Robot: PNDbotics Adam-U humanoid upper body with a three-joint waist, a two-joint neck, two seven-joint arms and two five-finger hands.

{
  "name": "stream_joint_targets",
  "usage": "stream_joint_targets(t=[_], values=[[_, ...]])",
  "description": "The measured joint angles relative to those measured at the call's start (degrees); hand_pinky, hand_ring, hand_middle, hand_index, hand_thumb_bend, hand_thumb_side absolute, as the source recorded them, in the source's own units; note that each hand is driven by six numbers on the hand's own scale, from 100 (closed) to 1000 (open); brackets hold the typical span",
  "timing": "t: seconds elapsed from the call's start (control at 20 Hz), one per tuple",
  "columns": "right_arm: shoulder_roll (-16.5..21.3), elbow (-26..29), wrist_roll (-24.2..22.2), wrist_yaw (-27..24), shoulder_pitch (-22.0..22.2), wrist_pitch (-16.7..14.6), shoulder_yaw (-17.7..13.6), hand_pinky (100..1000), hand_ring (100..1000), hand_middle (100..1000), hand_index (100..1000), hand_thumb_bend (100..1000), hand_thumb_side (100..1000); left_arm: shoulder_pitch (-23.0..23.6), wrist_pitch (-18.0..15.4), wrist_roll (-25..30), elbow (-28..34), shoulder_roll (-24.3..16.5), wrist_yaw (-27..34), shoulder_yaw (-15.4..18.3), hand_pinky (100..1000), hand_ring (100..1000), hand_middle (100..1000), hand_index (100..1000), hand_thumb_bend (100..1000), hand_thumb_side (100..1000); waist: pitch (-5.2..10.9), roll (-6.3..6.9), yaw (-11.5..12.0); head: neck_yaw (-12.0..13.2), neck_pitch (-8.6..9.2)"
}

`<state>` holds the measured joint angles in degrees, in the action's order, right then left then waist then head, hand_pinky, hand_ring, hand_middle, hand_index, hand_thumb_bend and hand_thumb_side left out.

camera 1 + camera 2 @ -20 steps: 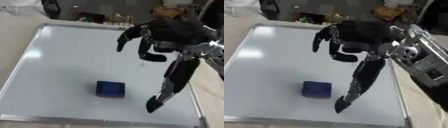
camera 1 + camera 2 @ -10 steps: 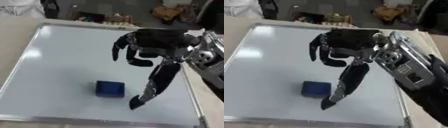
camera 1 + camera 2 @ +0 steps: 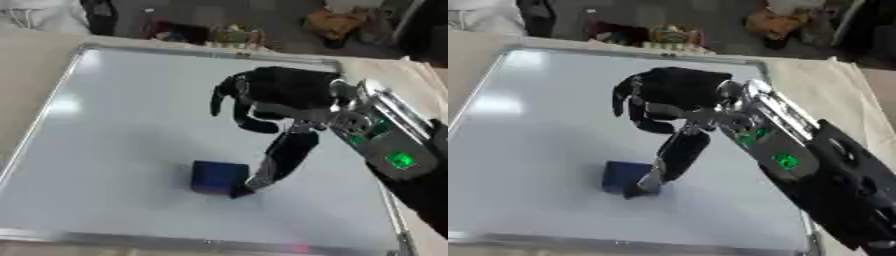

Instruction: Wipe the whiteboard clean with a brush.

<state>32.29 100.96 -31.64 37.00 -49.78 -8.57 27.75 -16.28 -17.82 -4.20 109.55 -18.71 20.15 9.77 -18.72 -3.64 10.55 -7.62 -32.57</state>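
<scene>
Nearest to me runs the metal frame of the whiteboard (image 3: 105,150), which lies flat on a table and fills most of what can be seen; its pale surface looks bare, with a couple of soft light reflections near the left edge.

A little in from the near edge, around the middle of the board, sits the brush (image 3: 218,177), a small dark blue block lying flat on the white surface.

Just to the right of it, the right hand (image 3: 284,95) comes in from the right side on a black and silver forearm with a green light glowing on it. One long digit (image 3: 278,162) reaches straight down toward the near side, and its tip hangs well above the blue block, not touching it. The other fingers (image 3: 229,97) hang curved and spread above the board farther back, closed round nothing. So the hand is loosely open, not gripping the block.

Beyond the far edge of the board, past the frame, there is floor with scattered clutter (image 3: 229,35), and pale cloth (image 3: 35,15) at the far left.

The left hand does not show.
</scene>
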Motion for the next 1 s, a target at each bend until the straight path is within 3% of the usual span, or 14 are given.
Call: stream_joint_targets(t=[0.55,1.0], values=[[-3.93,-6.8,1.66,5.37,0.44,-2.26,1.15,740,850,661,100,682,548,-0.01,0.1,0.09,0.0,0.02,0.0,0.0,648,621,560,667,321,967,-0.33,-0.2,0.4,-0.13,-0.04],[-4.85,-7.71,2.72,6.3,1.0,-2.29,1.22,726,836,552,100,671,547,-0.05,0.16,0.05,0.0,0.02,-0.01,0.0,649,621,560,666,319,968,-0.45,-0.35,0.32,-0.22,-0.65]])
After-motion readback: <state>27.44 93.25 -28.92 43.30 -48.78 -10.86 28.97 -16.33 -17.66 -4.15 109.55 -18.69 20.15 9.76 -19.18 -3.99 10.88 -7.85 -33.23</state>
